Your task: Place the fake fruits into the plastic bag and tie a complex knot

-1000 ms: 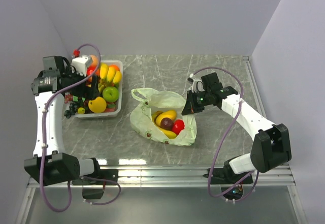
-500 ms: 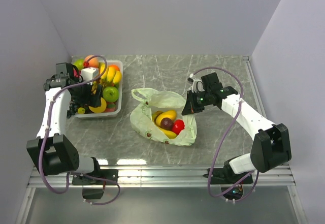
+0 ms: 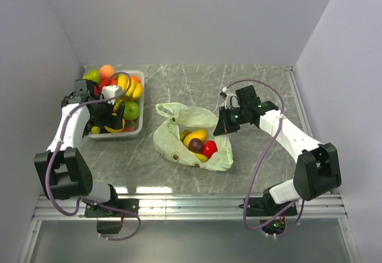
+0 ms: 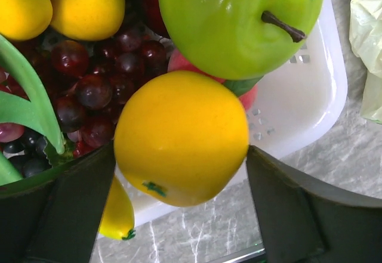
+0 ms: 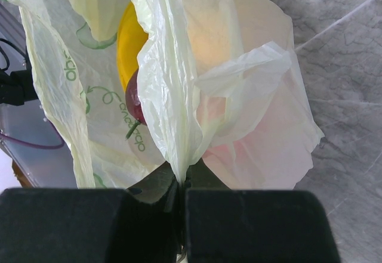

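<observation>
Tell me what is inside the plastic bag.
Through the open mouth of the plastic bag show a yellow fruit, a dark round fruit, a red fruit and a banana tip. Anything deeper under the crumpled film or beneath those fruits is covered.

White perforated tray (image 4: 304, 102) sits at the far left of the grey marbled table (image 3: 256, 84)
</observation>
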Robot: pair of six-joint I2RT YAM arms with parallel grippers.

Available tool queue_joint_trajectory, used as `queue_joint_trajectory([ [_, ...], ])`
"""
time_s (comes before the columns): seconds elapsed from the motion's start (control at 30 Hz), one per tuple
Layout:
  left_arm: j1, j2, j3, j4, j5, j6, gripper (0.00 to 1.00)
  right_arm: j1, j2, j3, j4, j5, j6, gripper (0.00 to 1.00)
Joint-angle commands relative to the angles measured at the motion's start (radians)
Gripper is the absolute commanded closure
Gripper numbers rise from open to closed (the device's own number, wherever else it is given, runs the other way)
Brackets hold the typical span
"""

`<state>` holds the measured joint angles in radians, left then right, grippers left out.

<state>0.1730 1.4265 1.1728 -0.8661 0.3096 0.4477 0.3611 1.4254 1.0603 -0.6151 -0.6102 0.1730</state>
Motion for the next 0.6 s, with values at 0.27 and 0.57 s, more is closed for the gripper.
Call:
queue_joint_trajectory([
  [0.27, -0.004, -0.058, 0.098, -0.040, 0.054, -0.020, 0.33, -0.004, 0.001, 0.033, 0.003, 0.001, -0.015, 1.00],
  [0.57, -0.162, -0.080, 0.497, -0.107, 0.278, -0.168, 0.48, -0.004, 0.003, 0.041, 0.017, -0.016, 0.000, 1.00],
])
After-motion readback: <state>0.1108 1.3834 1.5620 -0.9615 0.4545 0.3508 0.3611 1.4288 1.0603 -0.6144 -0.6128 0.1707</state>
